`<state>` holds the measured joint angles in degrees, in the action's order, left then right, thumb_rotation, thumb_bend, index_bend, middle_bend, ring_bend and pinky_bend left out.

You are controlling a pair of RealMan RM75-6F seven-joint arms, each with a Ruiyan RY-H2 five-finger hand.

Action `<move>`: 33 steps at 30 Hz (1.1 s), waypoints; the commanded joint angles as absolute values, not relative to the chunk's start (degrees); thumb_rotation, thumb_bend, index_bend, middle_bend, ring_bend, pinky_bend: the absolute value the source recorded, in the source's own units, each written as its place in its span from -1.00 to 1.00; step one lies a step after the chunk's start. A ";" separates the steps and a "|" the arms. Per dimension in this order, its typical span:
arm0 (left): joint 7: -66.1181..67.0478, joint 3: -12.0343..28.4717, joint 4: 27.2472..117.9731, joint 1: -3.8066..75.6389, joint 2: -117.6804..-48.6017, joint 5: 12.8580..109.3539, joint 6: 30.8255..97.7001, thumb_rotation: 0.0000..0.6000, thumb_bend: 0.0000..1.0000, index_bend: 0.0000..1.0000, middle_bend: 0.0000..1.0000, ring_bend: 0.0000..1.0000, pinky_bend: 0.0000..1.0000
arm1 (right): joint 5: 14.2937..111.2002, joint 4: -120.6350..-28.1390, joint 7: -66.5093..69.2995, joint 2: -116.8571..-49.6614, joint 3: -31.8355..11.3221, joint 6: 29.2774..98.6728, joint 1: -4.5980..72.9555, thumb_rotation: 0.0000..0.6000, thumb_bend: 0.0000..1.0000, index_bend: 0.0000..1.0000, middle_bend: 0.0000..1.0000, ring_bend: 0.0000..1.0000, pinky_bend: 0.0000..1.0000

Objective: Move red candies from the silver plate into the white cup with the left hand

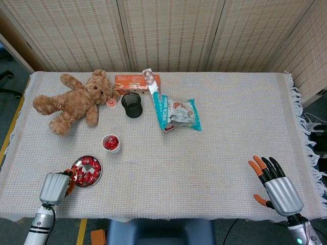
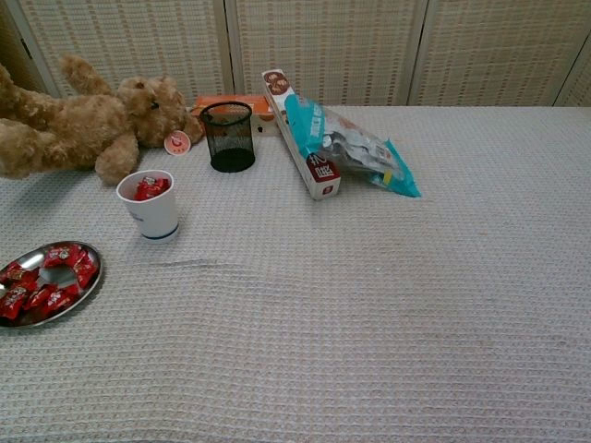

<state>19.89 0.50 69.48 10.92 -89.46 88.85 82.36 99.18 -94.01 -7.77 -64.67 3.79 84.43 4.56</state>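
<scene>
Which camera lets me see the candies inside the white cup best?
The chest view: the white cup stands close and large, with red candies showing just over its rim. The head view looks straight down into the cup, so the candies show, but small and far away.

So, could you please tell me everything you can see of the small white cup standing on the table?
The small white cup is a round, upright paper-looking cup with a dark blue band near its base and a faint mark on its side. It stands open-topped on the woven cream tablecloth, between the brown teddy bear and the round silver plate, touching neither. Several red wrapped candies already lie inside it, reaching close to the rim. Neither hand touches it.
</scene>
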 commanded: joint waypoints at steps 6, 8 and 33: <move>25.54 6.97 79.31 18.98 -86.71 89.67 78.53 1.00 -0.22 -0.08 0.21 0.54 1.00 | 98.75 -94.07 -8.12 -64.86 3.60 84.10 4.68 1.00 -0.87 -1.00 -1.00 -1.00 -1.00; 26.66 8.76 80.56 21.26 -87.13 89.00 76.64 1.00 -0.22 -0.08 0.20 0.54 1.00 | 98.51 -94.10 -8.19 -64.90 3.51 83.97 4.71 1.00 -0.86 -1.00 -1.00 -1.00 -1.00; 35.11 14.42 73.54 35.32 -97.48 78.52 66.36 1.00 -0.22 -0.64 -0.44 0.54 1.00 | 96.98 -94.12 -7.13 -64.36 2.96 83.57 4.92 1.00 -0.87 -1.00 -1.00 -1.00 -1.00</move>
